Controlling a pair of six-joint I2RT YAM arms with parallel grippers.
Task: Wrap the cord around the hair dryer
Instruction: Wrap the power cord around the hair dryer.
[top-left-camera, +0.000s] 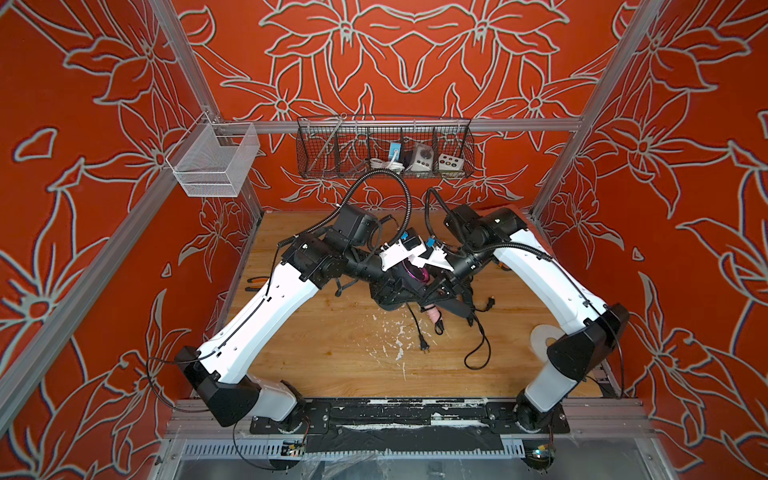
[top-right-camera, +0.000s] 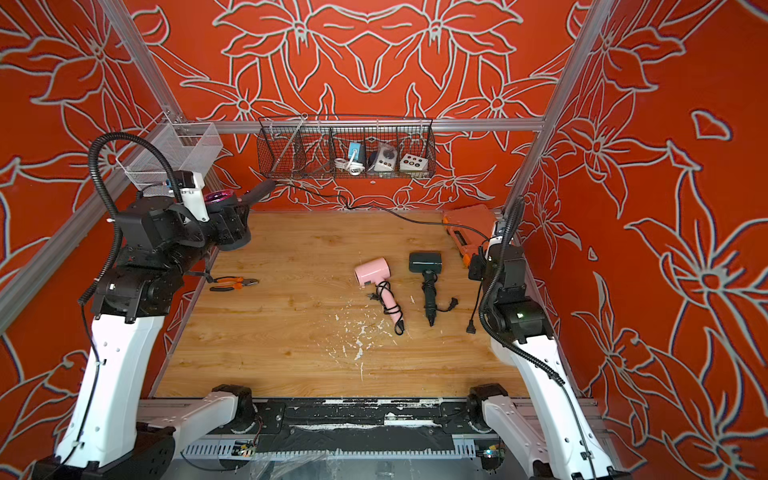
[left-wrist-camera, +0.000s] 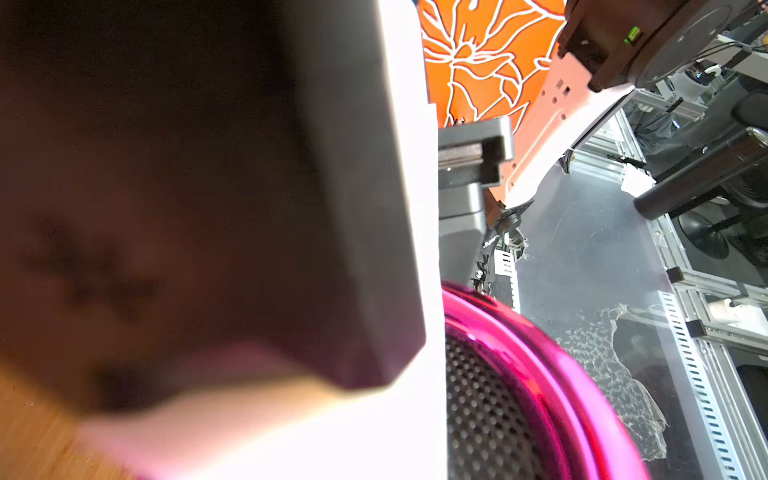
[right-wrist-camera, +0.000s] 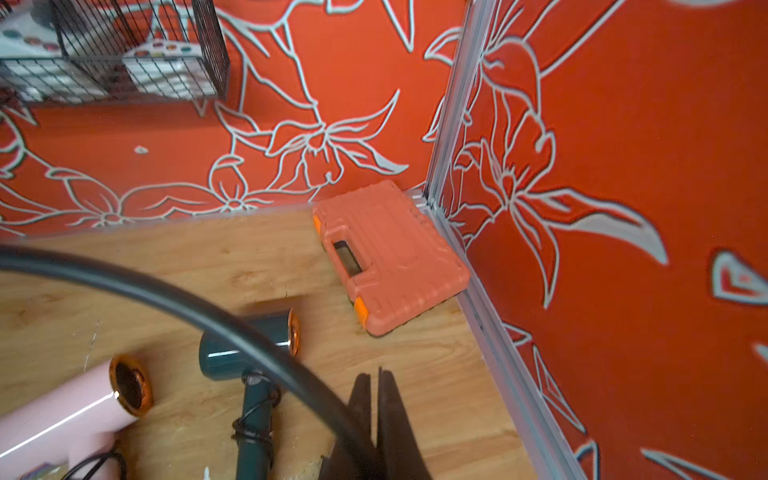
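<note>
**Spotter:** Where is the hair dryer (top-right-camera: 220, 196)?

**Me:** In a top view it is up off the worktop (top-right-camera: 291, 365), over the middle, right at my left tool (top-right-camera: 226, 210). Its magenta ring shows at the lower right of my left wrist view, but the fingers there are a blur. I cannot tell whether that tool is clamped on the body or loose around it.

**Spotter:** And the cord (right-wrist-camera: 124, 278)?

**Me:** None of it is wound on yet. It leaves the handle (top-right-camera: 259, 192) and sags in a loop toward 5 o'clock. My right tool (right-wrist-camera: 372, 380) is close by the dryer too. That tool's fingers are partly open. The plug (top-right-camera: 471, 328) dangles below.

**Spotter:** What could go wrong?

**Me:** Three things, I reckon. If the left grip is not firm, a tug from the right could twist the dryer or drag it out. The cord looks thin and smooth, so it may slip through my right fingers. Then I lose tension and the loops slide off the handle. Also, the pink dryer (top-right-camera: 372, 270) and teal dryer (top-right-camera: 424, 262) lie below my tools, from centre toward 3 o'clock, with their cords already wound. A low sweep could snag or shove them.

**Spotter:** So?

**Me:** I would keep the span high and wind close to the handle.
</note>
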